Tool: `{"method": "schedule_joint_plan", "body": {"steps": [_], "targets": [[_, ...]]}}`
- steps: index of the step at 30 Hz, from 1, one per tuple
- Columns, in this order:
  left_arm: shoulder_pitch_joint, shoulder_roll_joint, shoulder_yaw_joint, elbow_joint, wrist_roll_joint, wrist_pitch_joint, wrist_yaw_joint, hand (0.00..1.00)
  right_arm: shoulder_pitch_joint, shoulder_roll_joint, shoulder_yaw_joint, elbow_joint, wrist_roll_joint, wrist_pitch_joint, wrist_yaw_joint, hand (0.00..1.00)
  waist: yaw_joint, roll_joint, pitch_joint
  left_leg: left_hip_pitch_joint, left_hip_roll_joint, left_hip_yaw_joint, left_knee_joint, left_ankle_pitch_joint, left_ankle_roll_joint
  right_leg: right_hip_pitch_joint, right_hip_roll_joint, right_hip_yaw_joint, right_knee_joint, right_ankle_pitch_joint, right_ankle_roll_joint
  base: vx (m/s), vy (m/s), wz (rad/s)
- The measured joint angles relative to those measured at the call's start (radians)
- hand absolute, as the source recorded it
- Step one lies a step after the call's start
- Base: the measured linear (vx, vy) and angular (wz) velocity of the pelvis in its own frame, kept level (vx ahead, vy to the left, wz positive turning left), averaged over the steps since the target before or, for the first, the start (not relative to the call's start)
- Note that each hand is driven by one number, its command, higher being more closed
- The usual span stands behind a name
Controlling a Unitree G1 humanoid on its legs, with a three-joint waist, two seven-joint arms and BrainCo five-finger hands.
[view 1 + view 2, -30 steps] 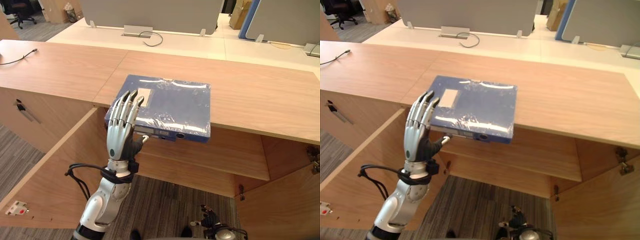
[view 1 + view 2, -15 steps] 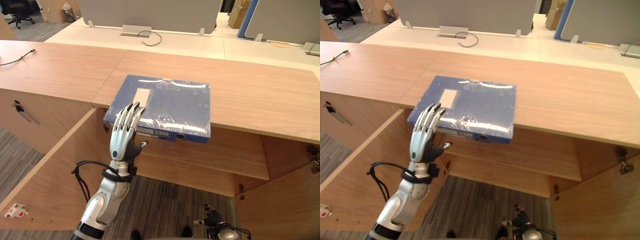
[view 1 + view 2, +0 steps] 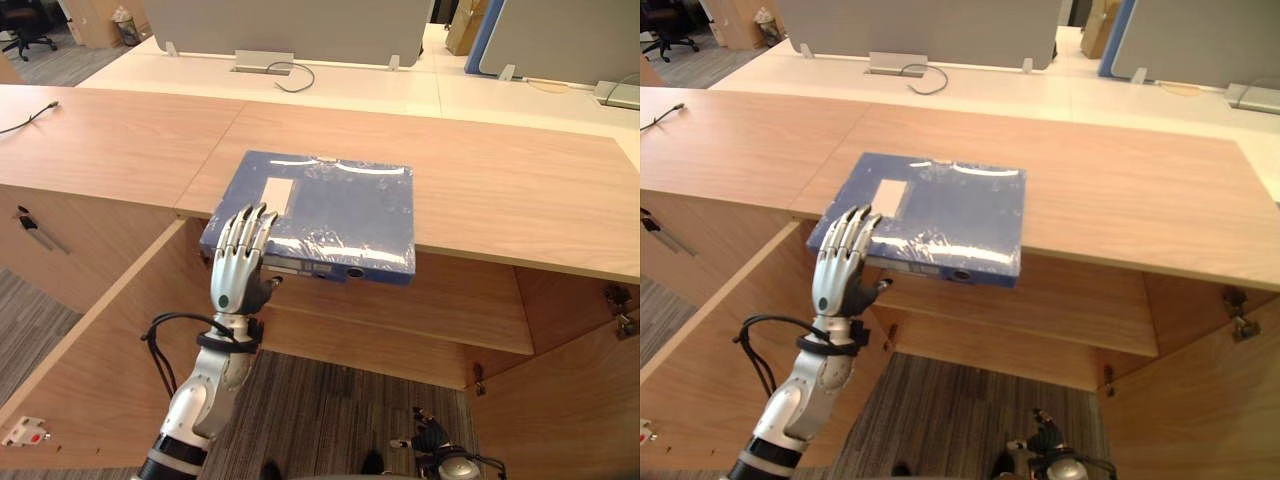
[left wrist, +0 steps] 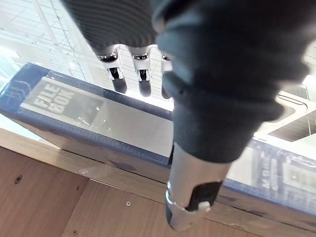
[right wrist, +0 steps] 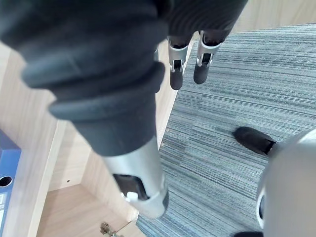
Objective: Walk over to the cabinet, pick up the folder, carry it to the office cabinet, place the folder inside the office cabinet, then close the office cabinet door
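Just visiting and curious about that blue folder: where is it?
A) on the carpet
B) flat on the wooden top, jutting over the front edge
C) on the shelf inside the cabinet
B: the blue folder lies flat on the wooden cabinet top, its near edge overhanging, with the left hand at its corner, fingers straight.

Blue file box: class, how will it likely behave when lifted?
The blue file box probably stays stiff: its edges look straight. Its glossy film wrap may be slippery. Its front overhangs the cabinet top, so pulling could tip it.

Grey striped carpet (image 3: 330,400), white desks (image 3: 380,85) with grey partition screens (image 3: 290,25).
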Motion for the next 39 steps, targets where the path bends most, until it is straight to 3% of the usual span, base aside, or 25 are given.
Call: {"method": "schedule_joint_plan", "body": {"steps": [4, 5, 11, 27, 31, 33, 36, 39], "targets": [[-0.019, -0.001, 0.001, 0.026, 0.013, 0.014, 0.001, 0.0, 0.002, 0.001, -0.001, 0.0, -0.003, 0.001, 0.0, 0.0, -0.002, 0.0, 0.0, 0.002, 0.0, 0.001, 0.0, 0.0, 0.0, 0.002, 0.0, 0.001, 0.0, 0.001, 0.001, 0.0, 0.0, 0.0], [-0.025, -0.002, 0.003, 0.033, 0.013, 0.022, 0.001, 1.0, 0.001, 0.001, -0.002, 0.0, -0.004, 0.001, 0.0, 0.0, -0.003, 0.0, 0.0, 0.002, 0.0, 0.003, 0.0, 0.0, 0.0, 0.002, 0.0, 0.002, 0.0, 0.001, 0.001, 0.0, 0.0, 0.0], [-0.034, -0.004, 0.029, 0.039, 0.013, 0.044, 0.004, 1.0, 0.002, 0.003, -0.033, 0.001, -0.019, 0.002, -0.002, 0.0, -0.006, -0.001, 0.005, 0.01, 0.0, 0.009, 0.0, -0.001, 0.001, 0.004, 0.0, 0.007, 0.0, 0.003, 0.001, -0.01, 0.003, -0.03], [-0.115, -0.006, 0.05, 0.136, 0.044, 0.044, 0.037, 1.0, 0.002, 0.003, -0.042, 0.001, -0.037, 0.006, -0.009, 0.0, -0.027, -0.001, 0.006, 0.019, 0.002, 0.012, 0.0, -0.003, 0.0, 0.013, 0.001, 0.011, -0.001, 0.003, 0.001, -0.02, 0.003, 0.0], [-0.103, -0.061, 0.056, 0.092, 0.02, 0.049, 0.029, 1.0, 0.011, 0.007, -0.042, 0.0, -0.037, 0.009, -0.016, 0.0, -0.027, -0.002, 0.006, 0.019, 0.001, 0.012, 0.0, -0.003, 0.0, 0.013, 0.001, 0.011, -0.001, 0.003, 0.001, 0.0, 0.0, 0.0], [-0.088, -0.106, 0.055, 0.009, -0.059, 0.036, 0.02, 1.0, 0.019, 0.013, -0.045, -0.009, -0.031, 0.013, -0.021, 0.0, -0.023, -0.002, 0.007, 0.016, 0.003, 0.015, 0.001, -0.004, -0.002, 0.011, 0.001, 0.016, -0.001, 0.003, 0.001, 0.0, 0.0, -0.03], [-0.092, -0.166, 0.053, -0.092, -0.318, -0.037, -0.011, 1.0, 0.008, 0.036, -0.106, -0.044, 0.045, 0.026, -0.031, 0.0, -0.01, 0.0, 0.007, 0.014, 0.004, 0.021, 0.005, -0.007, -0.003, 0.01, 0.0, 0.025, 0.001, 0.003, 0.001, -0.01, 0.0, -0.08], [-0.066, -0.19, 0.047, -0.152, -0.792, -0.159, -0.134, 1.0, -0.054, 0.045, -0.116, -0.053, 0.189, 0.029, -0.086, 0.0, 0.0, 0.005, 0.006, 0.011, 0.006, 0.023, 0.009, -0.007, -0.003, 0.005, 0.002, 0.028, 0.001, 0.003, 0.001, -0.03, 0.001, -0.02]]}}
